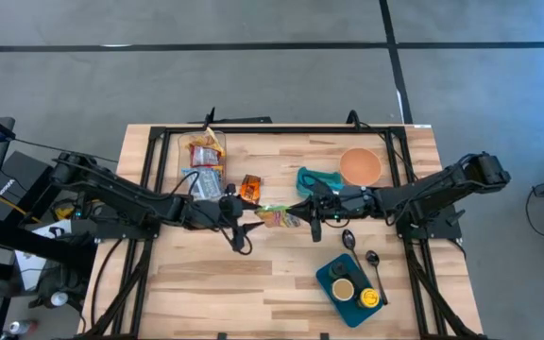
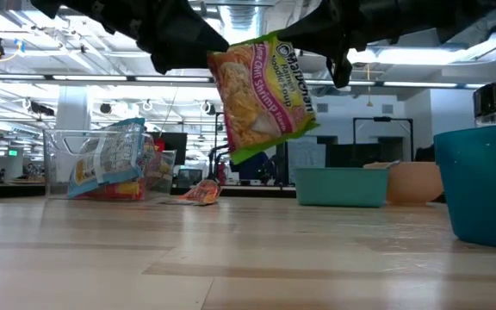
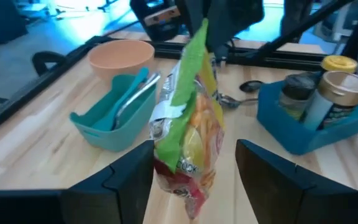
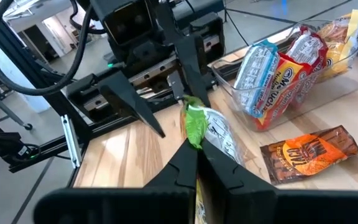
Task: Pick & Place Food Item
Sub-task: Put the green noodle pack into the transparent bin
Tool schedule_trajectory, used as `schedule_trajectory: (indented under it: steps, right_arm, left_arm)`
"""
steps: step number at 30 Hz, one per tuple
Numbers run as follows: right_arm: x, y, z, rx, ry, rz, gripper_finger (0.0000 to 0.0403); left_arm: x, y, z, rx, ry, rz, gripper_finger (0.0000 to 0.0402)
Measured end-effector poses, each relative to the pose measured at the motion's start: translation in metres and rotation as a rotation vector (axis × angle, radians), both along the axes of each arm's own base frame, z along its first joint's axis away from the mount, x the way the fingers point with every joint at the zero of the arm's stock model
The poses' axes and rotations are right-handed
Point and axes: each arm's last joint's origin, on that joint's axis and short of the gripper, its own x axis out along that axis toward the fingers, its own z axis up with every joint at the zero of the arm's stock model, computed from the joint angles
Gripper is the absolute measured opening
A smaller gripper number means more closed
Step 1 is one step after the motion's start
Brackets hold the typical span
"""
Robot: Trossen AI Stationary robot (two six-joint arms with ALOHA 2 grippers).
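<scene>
A yellow-and-green noodle packet point(image 2: 261, 90) hangs over the middle of the table point(image 1: 206, 283), between my two grippers. My right gripper point(image 4: 196, 158) reaches in from the table's right and is shut on the packet point(image 1: 277, 217). My left gripper point(image 3: 194, 146) comes from the table's left and is open. Its two fingers stand on either side of the packet's lower half point(image 3: 188, 143), with a gap showing on each side. My right gripper pinches the packet's green sealed edge point(image 4: 195, 127) between its two shut fingers. The fingers come nearly level from the table's right. The packet hangs tilted below and beyond the fingertips, clear of the table point(image 2: 248, 258).
A clear bin of snack packets point(image 1: 204, 151) stands at the far left, with an orange-brown packet point(image 1: 250, 186) lying beside it. A teal tray point(image 1: 314, 178) and an orange bowl point(image 1: 360, 166) sit far right. Two spoons point(image 1: 349, 239) and a dark teal caddy with jars point(image 1: 350, 283) are near right.
</scene>
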Motion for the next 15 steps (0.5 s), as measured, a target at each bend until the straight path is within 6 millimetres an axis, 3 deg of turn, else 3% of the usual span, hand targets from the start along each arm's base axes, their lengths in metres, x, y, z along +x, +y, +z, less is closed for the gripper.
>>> schedule_trajectory:
  steps: [15]
  right_arm:
    - [0.000, 0.000, -0.001, -0.003, 0.012, 0.005, 0.0000]
  left_arm:
    - [0.008, 0.012, -0.009, -0.011, 0.030, 0.010, 0.0181]
